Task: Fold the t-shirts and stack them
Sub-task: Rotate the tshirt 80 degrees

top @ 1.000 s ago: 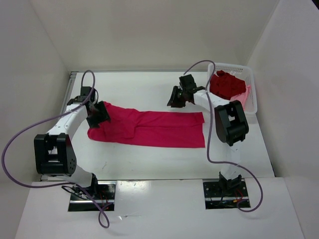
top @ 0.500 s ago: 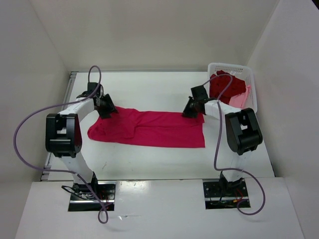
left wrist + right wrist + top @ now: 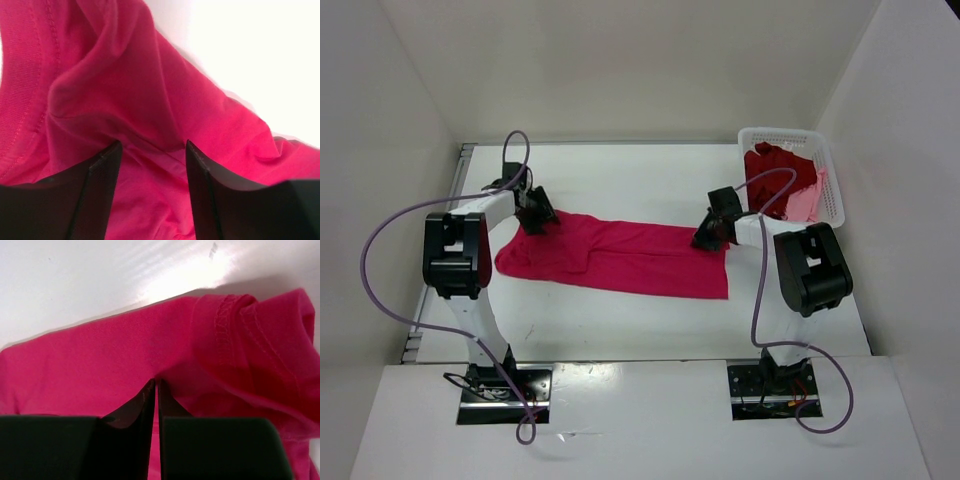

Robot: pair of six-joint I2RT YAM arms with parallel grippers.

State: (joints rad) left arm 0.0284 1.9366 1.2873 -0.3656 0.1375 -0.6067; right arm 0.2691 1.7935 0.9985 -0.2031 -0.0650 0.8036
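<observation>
A crimson-magenta t-shirt lies spread out across the middle of the table. My left gripper rests on its far left corner by the collar. Its jaws are open, and the two fingertips press down on the cloth with a fold rising between them. My right gripper is at the far right corner, shut on a pinch of the cloth beside the hem. A darker red t-shirt and a light pink t-shirt lie bunched in the basket.
The white perforated basket stands at the back right corner, against the right wall. White walls close in the table on the left, back and right. Purple cables loop from both arms.
Both grippers came down onto the far corners of the spread shirt. The right gripper went from open above the table to shut on the cloth. The left gripper moved back and right to the collar corner.
</observation>
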